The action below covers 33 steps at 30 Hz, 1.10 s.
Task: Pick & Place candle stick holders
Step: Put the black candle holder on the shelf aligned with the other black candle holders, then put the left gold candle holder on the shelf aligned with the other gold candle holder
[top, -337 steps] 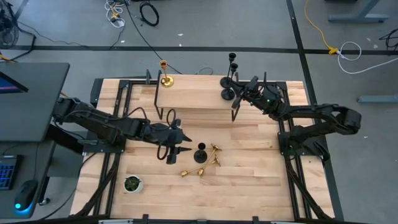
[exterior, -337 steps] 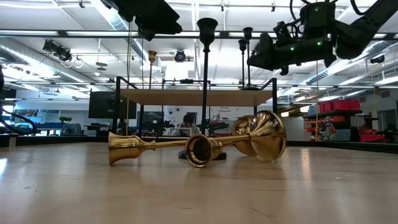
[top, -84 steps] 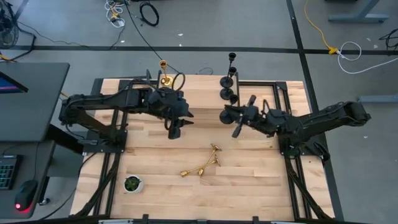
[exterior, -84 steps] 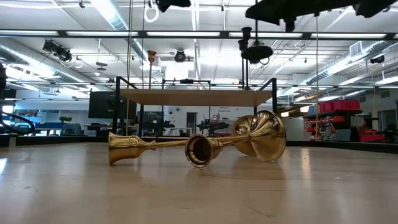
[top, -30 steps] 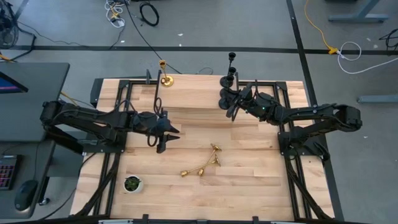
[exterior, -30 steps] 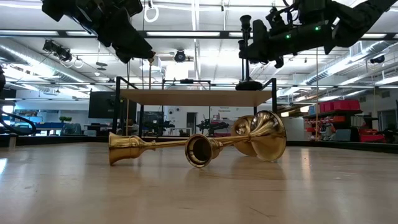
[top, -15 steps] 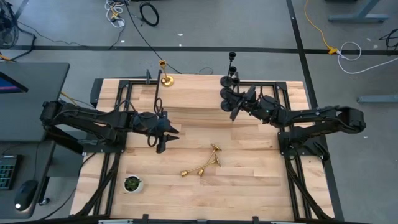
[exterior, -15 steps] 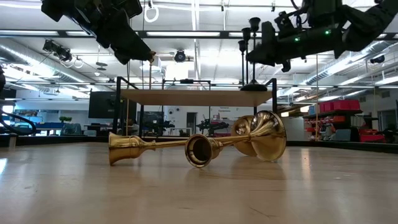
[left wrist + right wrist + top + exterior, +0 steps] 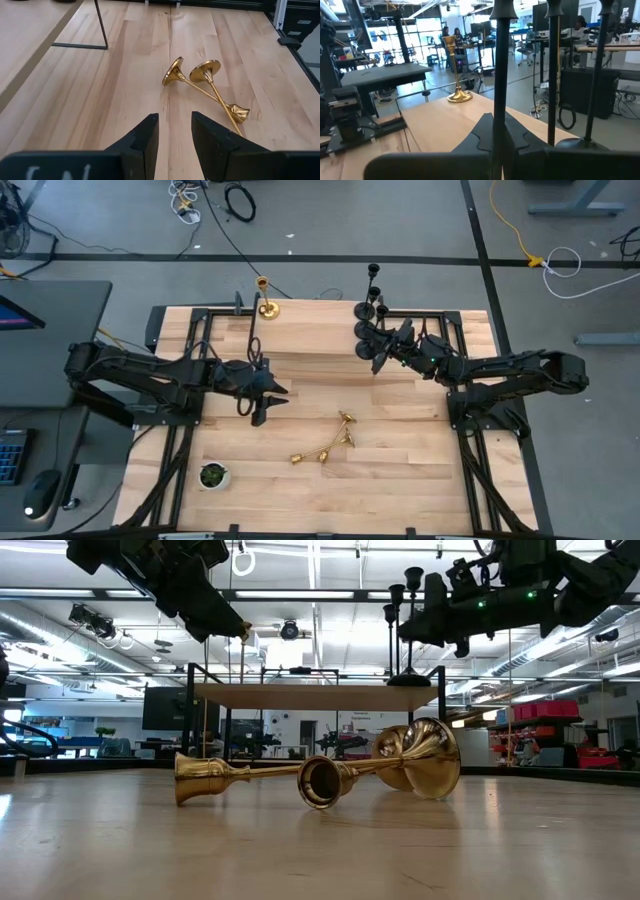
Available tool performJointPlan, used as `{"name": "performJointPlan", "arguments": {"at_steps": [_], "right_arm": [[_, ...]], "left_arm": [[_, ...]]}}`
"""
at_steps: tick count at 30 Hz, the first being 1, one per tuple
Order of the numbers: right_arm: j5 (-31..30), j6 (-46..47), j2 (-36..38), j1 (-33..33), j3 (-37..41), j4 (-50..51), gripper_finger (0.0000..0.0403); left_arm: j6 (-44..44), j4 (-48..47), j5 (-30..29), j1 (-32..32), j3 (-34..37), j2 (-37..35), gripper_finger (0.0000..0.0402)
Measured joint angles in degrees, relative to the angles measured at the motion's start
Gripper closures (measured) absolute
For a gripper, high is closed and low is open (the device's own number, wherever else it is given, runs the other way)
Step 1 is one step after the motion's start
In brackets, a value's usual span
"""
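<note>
Now the right gripper (image 9: 383, 352) is over the raised shelf (image 9: 310, 338), closed on the stem of a black candle stick holder (image 9: 500, 75) that stands beside two other black holders (image 9: 367, 308) at one end of the shelf. One gold holder (image 9: 267, 305) stands at the shelf's other end. Below the shelf, two gold holders (image 9: 210, 87) lie crossed on the tabletop (image 9: 400, 470). The left gripper (image 9: 172, 130) hangs near them, partly open and empty.

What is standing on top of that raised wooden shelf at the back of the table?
On the raised shelf one gold holder stands at its left end. Three black holders cluster at its right end; the right gripper grips one stem. Their bases overlap from above, so their exact spacing is hidden.
</note>
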<state>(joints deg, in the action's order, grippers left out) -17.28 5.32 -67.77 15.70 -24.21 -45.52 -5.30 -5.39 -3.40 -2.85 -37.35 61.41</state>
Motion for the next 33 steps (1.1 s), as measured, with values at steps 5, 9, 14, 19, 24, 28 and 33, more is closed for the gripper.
{"name": "performJointPlan", "arguments": {"at_steps": [5, 9, 14, 19, 24, 28, 33], "right_arm": [[2.06, 0.07, -0.05, -0.05, 0.05, -0.28, 0.0366], [2.11, 0.04, -0.09, -0.07, 0.11, -0.63, 0.0328], [1.86, -0.11, -0.05, -0.07, 0.09, -1.37, 0.0293], [1.83, -0.18, -0.04, -0.07, 0.09, -1.99, 0.0263], [1.73, -1.25, -0.01, -0.07, 0.07, -2.47, 0.0238], [1.71, -2.75, 0.02, -0.07, 0.02, -2.69, 0.0222], [1.71, -3.46, 0.20, -0.07, -0.02, -3.40, 0.0203]], "left_arm": [[0.00, 0.02, 0.00, -0.01, -0.02, 0.00, 0.0284], [0.02, 0.04, 0.00, 0.00, -0.02, 0.04, 0.0284], [0.10, 0.03, 0.00, 0.00, -0.02, 0.04, 0.0284], [0.15, 0.04, 0.00, 0.00, -0.02, 0.04, 0.0284], [0.15, 0.04, 0.00, 0.00, -0.02, 0.04, 0.0284], [0.13, 0.04, 0.00, 0.00, -0.02, 0.04, 0.0284], [0.13, 0.02, 0.00, 0.00, -0.02, 0.04, 0.0284]]}}
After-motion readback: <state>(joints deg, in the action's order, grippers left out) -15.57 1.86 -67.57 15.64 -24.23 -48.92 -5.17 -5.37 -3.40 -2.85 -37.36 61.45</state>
